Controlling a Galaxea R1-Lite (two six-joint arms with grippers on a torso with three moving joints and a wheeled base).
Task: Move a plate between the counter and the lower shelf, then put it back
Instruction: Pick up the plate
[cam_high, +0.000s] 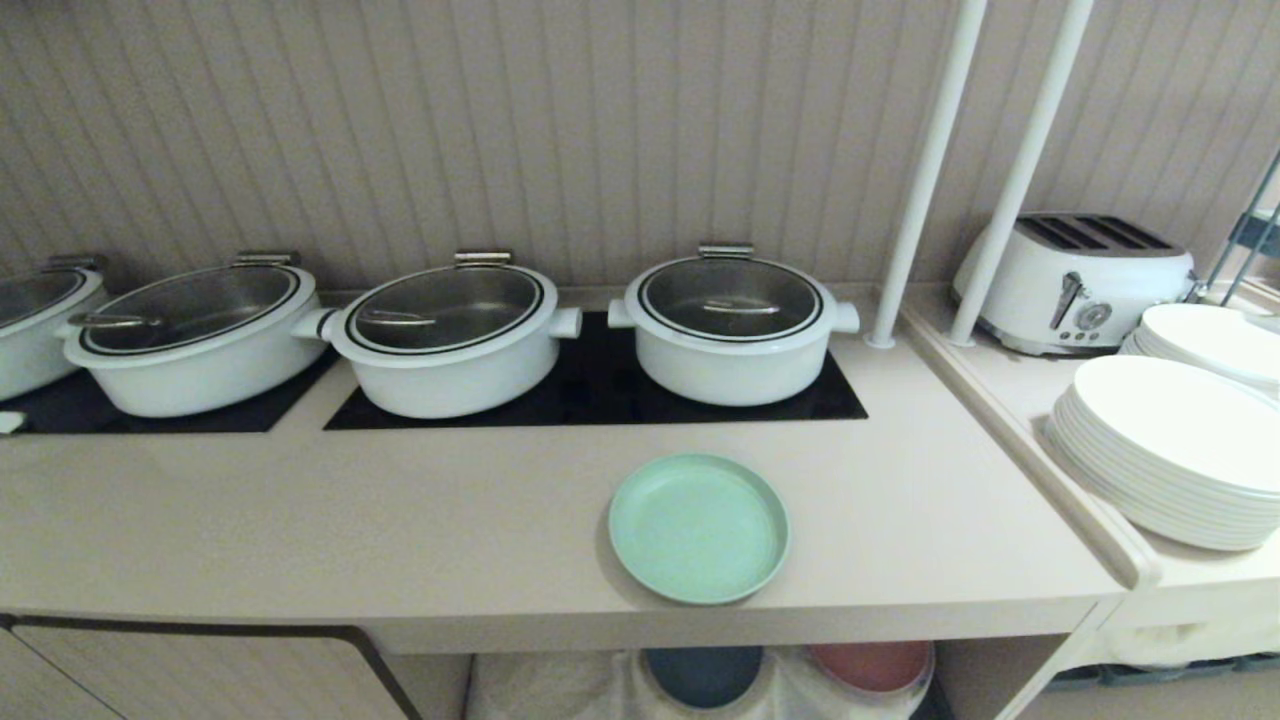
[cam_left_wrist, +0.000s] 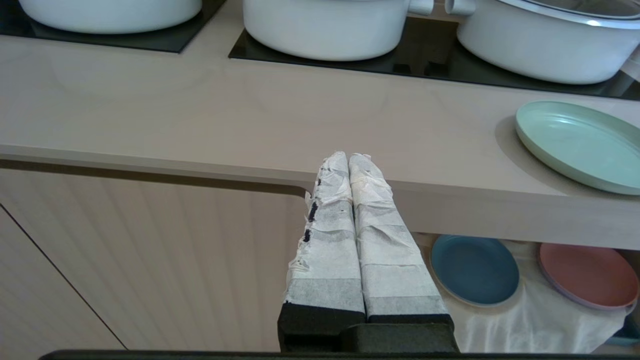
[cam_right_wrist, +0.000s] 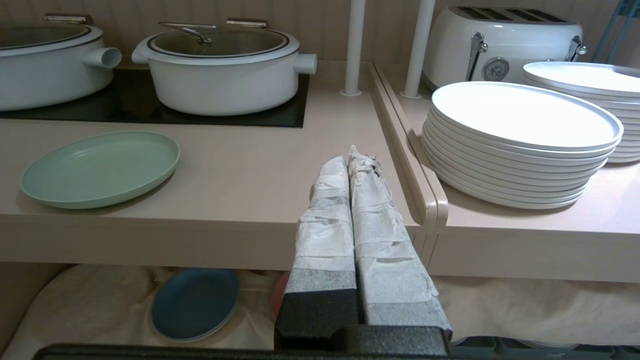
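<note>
We found the left tool (cam_left_wrist: 348, 159) and right tool (cam_right_wrist: 356, 159) fully closed, holding nothing, parked off the counter's (cam_high: 420, 540) front edge. The plate (cam_high: 698, 527) lay flat on the counter, untouched.

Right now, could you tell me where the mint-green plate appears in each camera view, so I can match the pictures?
Head view: the plate lies on the counter near its front edge, in front of the rightmost white pot.
Left wrist view: the plate is at the right edge, partly cut off.
Right wrist view: the plate is at the left.
Shared landmark: the dark blue plate on the lower shelf, just below.
</note>
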